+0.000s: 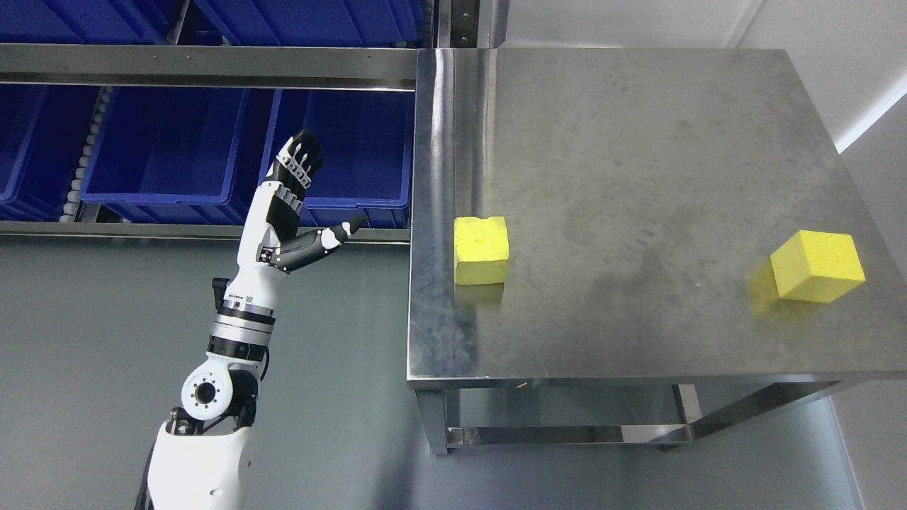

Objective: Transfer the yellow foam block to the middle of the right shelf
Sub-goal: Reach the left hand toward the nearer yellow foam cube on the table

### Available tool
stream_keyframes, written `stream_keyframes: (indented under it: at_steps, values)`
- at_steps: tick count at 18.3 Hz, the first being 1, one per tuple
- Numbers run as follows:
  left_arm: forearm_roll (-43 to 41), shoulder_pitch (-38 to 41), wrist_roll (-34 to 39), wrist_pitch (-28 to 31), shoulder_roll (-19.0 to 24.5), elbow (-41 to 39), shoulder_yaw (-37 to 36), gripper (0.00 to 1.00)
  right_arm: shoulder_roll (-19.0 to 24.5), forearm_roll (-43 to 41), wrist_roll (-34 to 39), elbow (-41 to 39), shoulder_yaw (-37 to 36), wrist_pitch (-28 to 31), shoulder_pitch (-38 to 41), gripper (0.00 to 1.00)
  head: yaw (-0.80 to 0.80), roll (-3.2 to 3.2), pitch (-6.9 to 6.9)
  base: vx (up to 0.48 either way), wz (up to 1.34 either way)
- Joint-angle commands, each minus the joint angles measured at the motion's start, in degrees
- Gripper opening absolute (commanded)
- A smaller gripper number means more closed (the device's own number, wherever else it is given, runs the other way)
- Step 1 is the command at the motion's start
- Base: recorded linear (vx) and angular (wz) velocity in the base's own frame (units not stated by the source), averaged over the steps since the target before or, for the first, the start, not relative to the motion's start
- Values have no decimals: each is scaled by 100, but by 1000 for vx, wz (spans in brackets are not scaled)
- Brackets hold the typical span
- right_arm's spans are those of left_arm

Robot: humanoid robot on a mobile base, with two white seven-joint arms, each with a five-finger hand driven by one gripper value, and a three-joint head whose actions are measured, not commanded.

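A yellow foam block (481, 249) sits near the left edge of the steel table (638, 163). A second yellow foam block (817, 265) sits near the table's right edge. My left hand (301, 195) is raised to the left of the table, off its edge, with fingers spread and thumb pointing toward the table. It holds nothing and is apart from both blocks. My right arm is not in view.
A metal shelf rack (205, 67) with several blue bins (163, 149) stands behind my left hand at the upper left. The grey floor lies below. A white wall is at the upper right.
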Motion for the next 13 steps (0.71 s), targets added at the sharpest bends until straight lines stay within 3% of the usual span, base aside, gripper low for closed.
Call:
stream_keyframes:
  at_steps: [1, 7, 9, 11, 13]
  values:
    - [-5, 7, -6, -13, 100, -9, 12, 100, -100, 18, 2, -100, 1, 1, 9, 100, 0, 0, 0, 126, -134]
    - [-5, -1, -76, -187, 100, -43, 30, 100, -100, 18, 2, -100, 1, 1, 9, 100, 0, 0, 0, 58, -95]
    - [-5, -1, -766, -504, 307, -175, 21, 100, -100, 18, 2, -100, -8, 1, 9, 100, 0, 0, 0, -2, 28]
    - [-5, 16, -1837, -549, 404, -333, 56, 100, -100, 18, 2, -100, 1, 1, 9, 100, 0, 0, 0, -15, 54]
    - [-14, -62, -2429, -496, 448, -342, 13, 98, -100, 18, 2, -100, 1, 1, 9, 100, 0, 0, 0, -8, 19]
